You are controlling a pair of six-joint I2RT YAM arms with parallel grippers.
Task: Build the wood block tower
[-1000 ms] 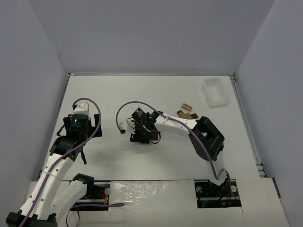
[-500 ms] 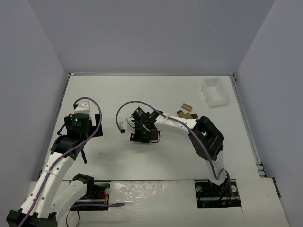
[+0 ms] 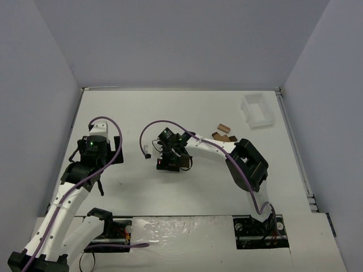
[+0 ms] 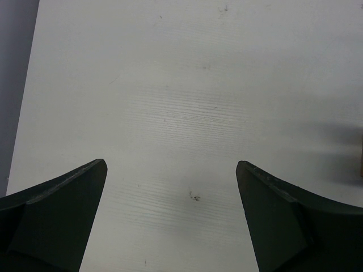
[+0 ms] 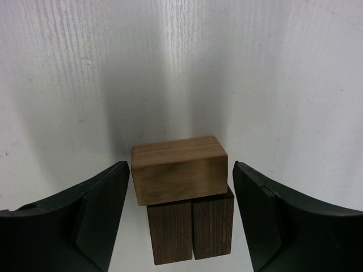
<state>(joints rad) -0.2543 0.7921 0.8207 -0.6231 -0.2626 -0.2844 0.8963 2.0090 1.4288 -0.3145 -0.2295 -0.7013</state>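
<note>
Your right end effector (image 5: 179, 180) stood open astride the wood block tower (image 5: 180, 170), holding nothing. A straight-up retreat looked safest; spare blocks (image 3: 224, 132) lay at 2 o'clock.

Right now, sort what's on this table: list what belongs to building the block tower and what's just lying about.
For the job:
block tower, a tan block laid across two dark ones
right claw, straddling the tower
spare blocks, loose toward the far right

Lying about:
white tray, far right corner
left claw, open, holding nothing
</note>
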